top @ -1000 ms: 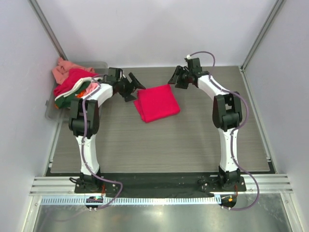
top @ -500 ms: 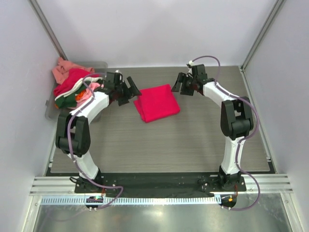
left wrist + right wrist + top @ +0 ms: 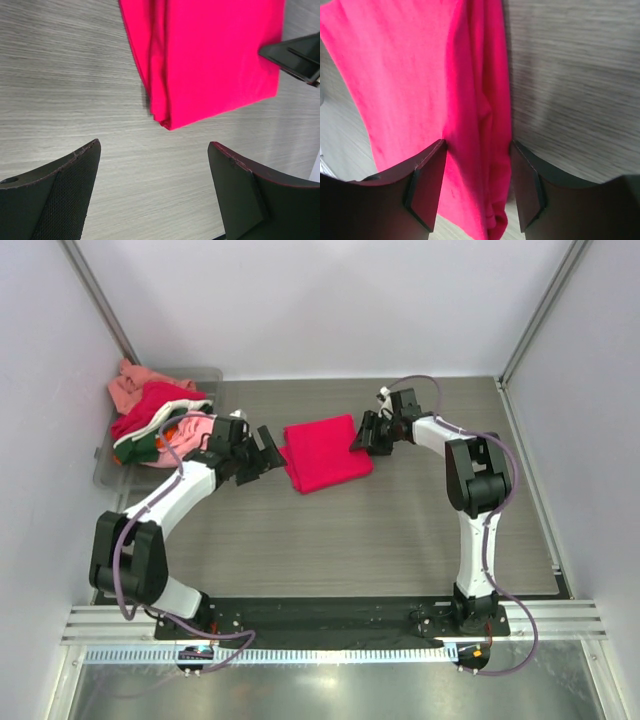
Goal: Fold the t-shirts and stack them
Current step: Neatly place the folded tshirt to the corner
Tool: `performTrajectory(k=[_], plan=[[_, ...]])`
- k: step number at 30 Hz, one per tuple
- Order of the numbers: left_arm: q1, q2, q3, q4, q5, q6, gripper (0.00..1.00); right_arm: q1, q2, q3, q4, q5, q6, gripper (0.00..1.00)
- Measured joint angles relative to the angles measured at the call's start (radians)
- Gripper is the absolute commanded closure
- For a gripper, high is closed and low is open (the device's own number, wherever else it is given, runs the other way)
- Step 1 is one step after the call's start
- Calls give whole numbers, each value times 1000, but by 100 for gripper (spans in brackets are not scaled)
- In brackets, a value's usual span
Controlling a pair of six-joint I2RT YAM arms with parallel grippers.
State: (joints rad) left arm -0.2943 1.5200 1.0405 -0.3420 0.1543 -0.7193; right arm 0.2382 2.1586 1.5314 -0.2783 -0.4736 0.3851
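One crimson-red t-shirt [image 3: 323,452] lies folded into a rectangle in the middle of the table. In the left wrist view its near corner [image 3: 210,60] lies ahead of the fingers. My left gripper [image 3: 268,452] [image 3: 155,190] is open just left of the shirt, with only bare table between its jaws. My right gripper [image 3: 358,437] [image 3: 477,150] is open and low at the shirt's right edge. Its jaws straddle the thick folded edge [image 3: 490,125], one over the cloth and one at the table side.
A clear bin [image 3: 108,472] at the far left holds a loose pile of t-shirts [image 3: 150,420] in pink, red, green, white and orange. Grey walls and metal posts enclose the table. A metal rail [image 3: 330,620] runs along the near edge by the arm bases.
The left arm has swung nearer, its gripper now at the shirt's left side. The right gripper has come down from behind the shirt onto its right edge.
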Motion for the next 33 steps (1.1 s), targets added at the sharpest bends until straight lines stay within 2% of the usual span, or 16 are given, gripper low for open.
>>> performTrajectory(k=[2, 5, 6, 9, 11, 17, 22, 23, 24, 25, 26, 29, 33], plan=[[0, -41, -14, 0, -1, 3, 12, 0, 10, 7, 2, -21, 2, 45], [0, -82, -23, -5, -5, 13, 12, 0, 18, 16, 1, -33, 1, 61], [0, -91, -26, -7, -5, 14, 12, 0, 23, 19, 1, -37, 2, 72], [0, -122, -45, -8, -5, 18, 13, 0, 42, 23, 2, -52, 6, 92], [0, -135, -60, -8, -5, 18, 13, -7, 47, 23, 2, -61, 9, 99], [-6, -139, -99, -6, -5, 16, 15, -86, 44, 23, -34, -87, 0, 99], [-40, -144, -138, 12, -8, 13, 15, -308, 14, 34, -150, -52, -52, 99], [-46, -148, -147, 16, -8, 12, 15, -352, 13, 48, -179, -35, -64, 92], [-54, -153, -156, 19, -10, 10, 15, -412, 12, 72, -219, 4, -75, 71], [-60, -159, -164, 21, -13, 9, 15, -457, 13, 97, -252, 49, -80, 43], [-67, -166, -171, 23, -18, 5, 15, -494, 12, 118, -280, 101, -79, 1], [-80, -185, -183, 28, -32, -3, 14, -570, -4, 158, -330, 312, -77, 0], [-86, -215, -204, 42, -52, -8, 12, -537, -92, 128, -365, 584, -47, 0]])
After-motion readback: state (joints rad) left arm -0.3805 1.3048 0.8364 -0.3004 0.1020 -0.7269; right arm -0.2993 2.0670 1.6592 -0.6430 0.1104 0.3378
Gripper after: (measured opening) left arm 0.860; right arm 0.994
